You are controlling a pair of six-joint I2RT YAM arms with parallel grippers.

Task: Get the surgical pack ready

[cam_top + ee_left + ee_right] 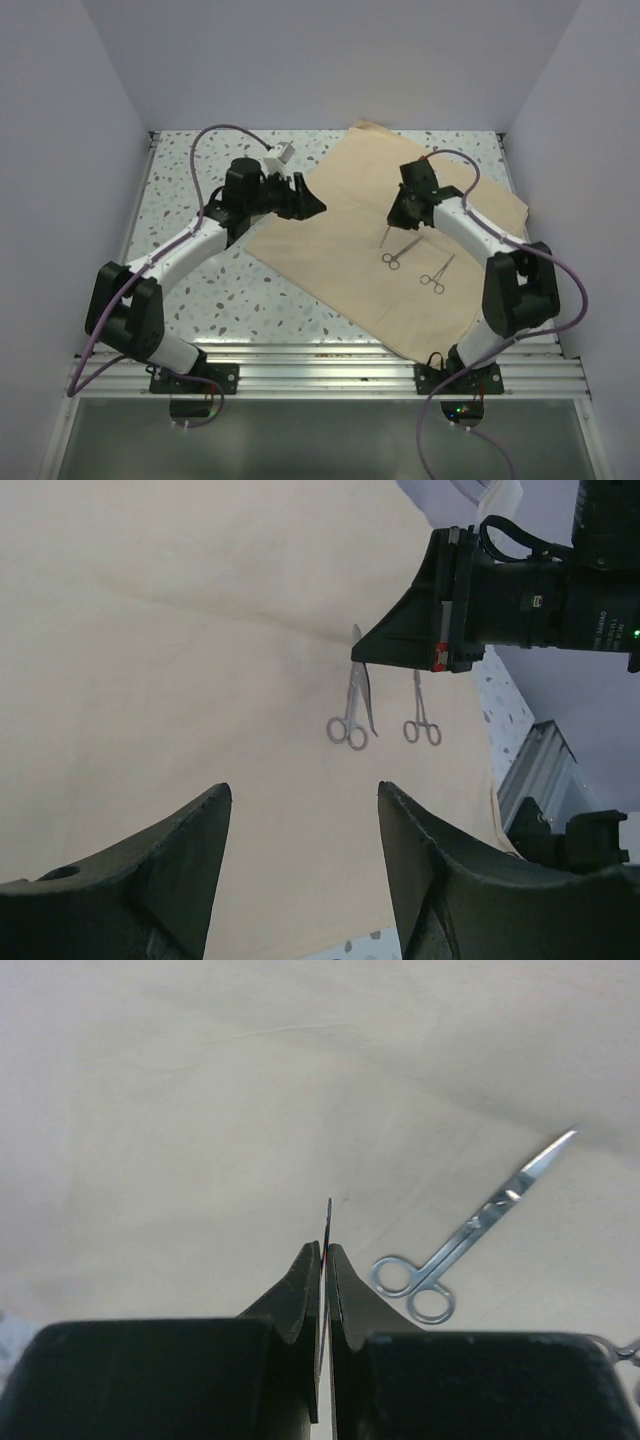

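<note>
1. We found the surgical pack sheet [350, 200] opened out flat on the speckled table [250, 300]. It was turned cornerwise, one corner reaching the far edge near the middle and another touching the near edge on the right side. It covered most of the table's right half, and no part of it was folded.
2. On the sheet, toward its near-right part, lay a pair of scissors [397, 253] and, just beside them toward the right edge, a pair of forceps [438, 275]. The two were apart, not touching.
3. We saw the left gripper [310, 197] hanging over the sheet's left side, toward the middle of the table. In the left wrist view its jaws were spread wide [303, 795] with only bare cloth showing between them, and it held nothing.
4. The right gripper [395, 217] stood over the middle of the sheet, just far of the scissors. In the right wrist view its jaws were pressed together [324, 1250] and pinched a thin metal strip [329, 1222] seen edge-on, which stuck out past the fingertips. We could not tell what instrument it was.
5. From the right wrist, the scissors [470, 1230] lay flat on the cloth beside that gripper, with their blades closed.
</note>
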